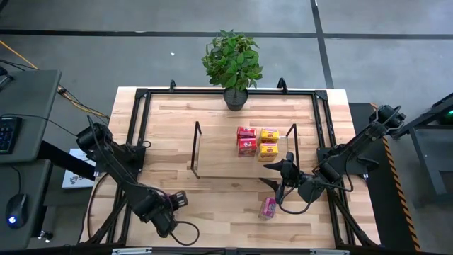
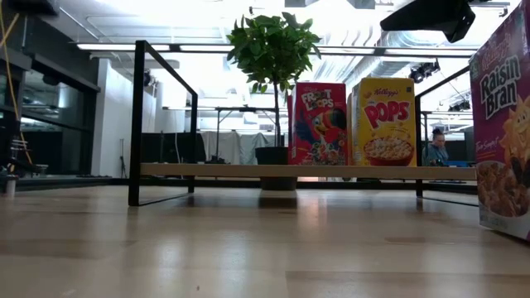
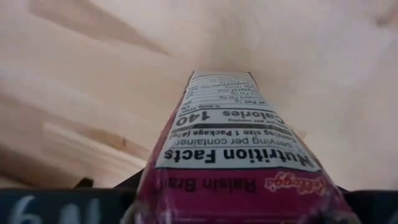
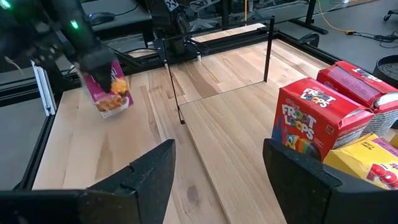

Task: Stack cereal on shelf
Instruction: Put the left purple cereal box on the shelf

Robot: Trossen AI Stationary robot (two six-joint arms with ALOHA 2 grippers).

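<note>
My left gripper (image 1: 172, 200) is over the near left part of the table, pointing down, shut on a pink cereal box (image 4: 111, 93) that also fills the left wrist view (image 3: 230, 137). A second pink box (image 1: 268, 207) stands on the table near the right front (image 2: 505, 124). Red boxes (image 1: 246, 140) and yellow boxes (image 1: 268, 142) stand on the right half of the shelf (image 1: 219, 152). My right gripper (image 1: 277, 173) hangs open above the table just in front of the shelf's right end, with nothing between its fingers (image 4: 214, 174). My left gripper holds the pink box by its upper end (image 4: 98, 78), the fingers coming from above and pointing down. The box reaches down from the fingers toward the tabletop and is slightly tilted. I cannot tell whether its lower end (image 4: 115, 111) rests on the table.
A potted plant (image 1: 233, 64) stands at the table's far edge behind the shelf. Thin black frames rise at the shelf's ends (image 1: 196, 149) (image 1: 292, 145). A black rail (image 1: 138, 127) runs around the table. Bare wood lies on the shelf's left half and in front of it.
</note>
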